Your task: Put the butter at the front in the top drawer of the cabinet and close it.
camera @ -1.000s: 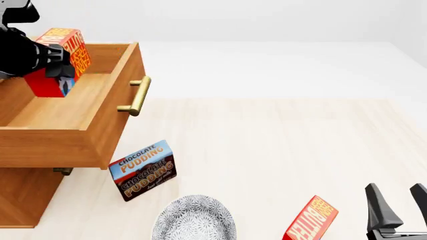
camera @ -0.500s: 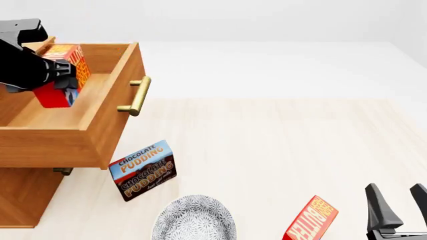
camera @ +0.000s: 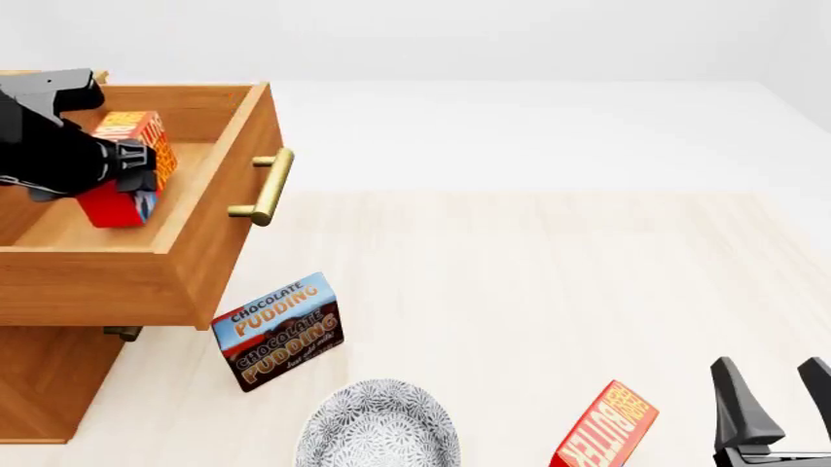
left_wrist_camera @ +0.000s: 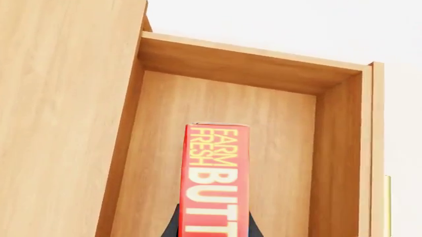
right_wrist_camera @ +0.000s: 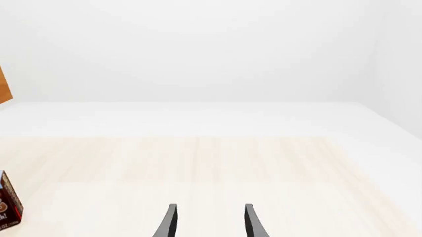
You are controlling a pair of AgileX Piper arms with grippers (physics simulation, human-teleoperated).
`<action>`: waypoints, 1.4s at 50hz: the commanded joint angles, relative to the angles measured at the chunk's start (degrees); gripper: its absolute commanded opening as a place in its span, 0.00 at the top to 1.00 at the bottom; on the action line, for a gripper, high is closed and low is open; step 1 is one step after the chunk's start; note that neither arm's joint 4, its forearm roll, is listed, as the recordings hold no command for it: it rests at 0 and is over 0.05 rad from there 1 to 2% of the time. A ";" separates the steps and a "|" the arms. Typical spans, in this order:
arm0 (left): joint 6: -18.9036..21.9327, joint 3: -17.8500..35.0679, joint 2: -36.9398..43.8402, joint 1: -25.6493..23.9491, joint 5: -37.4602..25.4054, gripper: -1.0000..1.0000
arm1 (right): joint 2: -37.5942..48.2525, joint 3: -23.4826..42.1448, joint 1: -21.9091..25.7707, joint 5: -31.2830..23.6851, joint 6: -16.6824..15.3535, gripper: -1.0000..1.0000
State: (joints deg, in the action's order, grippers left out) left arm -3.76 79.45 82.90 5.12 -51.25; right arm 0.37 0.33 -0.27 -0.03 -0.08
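Observation:
The cabinet's [camera: 39,379] top drawer [camera: 195,243] is pulled open, its brass handle [camera: 267,185] facing right. My left gripper [camera: 134,167] is shut on a red and orange butter carton [camera: 146,136] and holds it tilted low inside the drawer, near the floor. In the left wrist view the butter [left_wrist_camera: 214,182] stands between the fingers [left_wrist_camera: 173,224] over the drawer floor [left_wrist_camera: 277,148]. A second identical butter carton [camera: 606,428] leans at the front right. Just right of it, my right gripper [camera: 776,394] is open and holds nothing; the right wrist view shows its gripper [right_wrist_camera: 209,219] over bare table.
A blue-and-brown Chocolate Pudding box [camera: 279,331] stands below the drawer's front corner, also seen as the pudding box [right_wrist_camera: 8,205] at the wrist view's edge. A grey patterned plate [camera: 377,428] lies at the front edge. The lower drawer is hidden under the open one.
My left gripper has come down with the butter, from above the drawer's rim to low inside the drawer. The right arm has not moved.

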 commanded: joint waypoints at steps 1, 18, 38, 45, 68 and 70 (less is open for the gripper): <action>0.82 -0.74 0.12 0.18 1.85 1.00 | -0.07 0.03 0.01 -0.08 0.01 0.00; -0.32 -3.07 1.06 -0.25 4.27 1.00 | 0.03 -0.02 0.00 0.07 0.01 0.00; 0.77 -3.17 0.99 -0.54 3.73 0.00 | -0.01 0.08 0.01 -0.08 0.01 0.00; -0.25 -2.65 0.51 -1.81 3.81 0.00 | 0.03 0.14 -0.01 -0.10 0.00 0.00; 1.49 -0.92 -1.62 -1.16 1.04 0.00 | 0.02 0.14 -0.01 -0.10 0.02 0.00; 1.48 -0.65 -1.88 -1.18 0.63 0.00 | 0.03 0.14 0.01 -0.10 0.01 0.00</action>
State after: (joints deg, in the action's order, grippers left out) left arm -2.91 78.04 82.28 4.00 -49.37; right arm 0.44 0.51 -0.28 -0.14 -0.07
